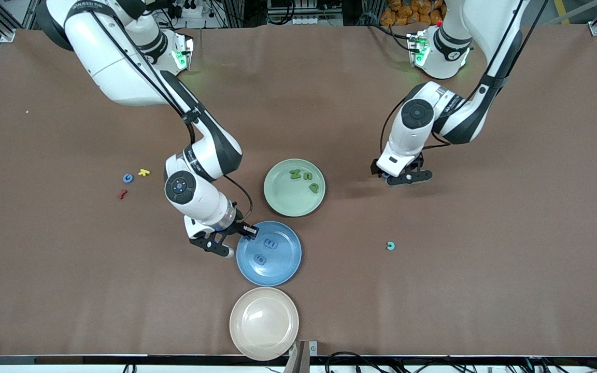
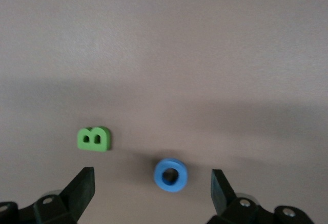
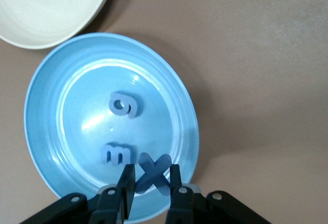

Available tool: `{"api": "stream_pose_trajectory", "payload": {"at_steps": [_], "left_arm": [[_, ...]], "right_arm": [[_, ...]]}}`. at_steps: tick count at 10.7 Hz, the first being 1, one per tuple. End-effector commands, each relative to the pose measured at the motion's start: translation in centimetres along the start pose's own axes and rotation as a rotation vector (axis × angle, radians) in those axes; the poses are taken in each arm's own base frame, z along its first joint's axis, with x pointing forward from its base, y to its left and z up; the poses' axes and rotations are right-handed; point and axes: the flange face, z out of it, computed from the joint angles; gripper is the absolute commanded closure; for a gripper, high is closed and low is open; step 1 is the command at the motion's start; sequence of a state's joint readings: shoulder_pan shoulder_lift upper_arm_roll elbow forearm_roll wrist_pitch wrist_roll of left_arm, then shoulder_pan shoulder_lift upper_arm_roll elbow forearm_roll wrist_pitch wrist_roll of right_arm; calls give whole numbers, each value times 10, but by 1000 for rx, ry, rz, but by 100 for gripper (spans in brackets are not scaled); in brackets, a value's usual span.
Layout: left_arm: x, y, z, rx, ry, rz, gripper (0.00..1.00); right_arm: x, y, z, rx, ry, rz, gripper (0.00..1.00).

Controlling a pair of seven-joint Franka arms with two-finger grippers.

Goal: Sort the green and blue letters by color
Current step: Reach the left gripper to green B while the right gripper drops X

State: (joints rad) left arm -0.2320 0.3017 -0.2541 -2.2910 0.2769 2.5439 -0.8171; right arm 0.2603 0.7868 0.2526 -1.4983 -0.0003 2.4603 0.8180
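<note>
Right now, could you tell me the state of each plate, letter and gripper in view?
Right gripper: shut on blue X, over the blue plate.
Left gripper: open, low over the blue ring letter and green B on the table.
Blue plate: holds two blue letters.
Green plate: holds three green letters.
Cream plate: empty.
Teal letter: loose on the table.
</note>
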Motion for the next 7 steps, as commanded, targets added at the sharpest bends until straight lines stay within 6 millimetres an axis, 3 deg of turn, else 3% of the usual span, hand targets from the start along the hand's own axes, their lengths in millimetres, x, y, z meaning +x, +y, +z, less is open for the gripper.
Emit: {"api": "stream_pose_trajectory", "payload": {"at_steps": [1,2,5,7], "left_arm": [[-2,-27,12,-35,38,118,0],[-1,-39,17,-48,46,147,0],[3,-47,28,-48,31,168,0],[12,-66,36,-46,50,177,0]], "right_arm": [[16,-14,5,35,20,99,45],[18,-11,5,29,17,106,0],[35,1,-11,33,27,82,0],[41,20,-31,-23,-38,33,0]]}}
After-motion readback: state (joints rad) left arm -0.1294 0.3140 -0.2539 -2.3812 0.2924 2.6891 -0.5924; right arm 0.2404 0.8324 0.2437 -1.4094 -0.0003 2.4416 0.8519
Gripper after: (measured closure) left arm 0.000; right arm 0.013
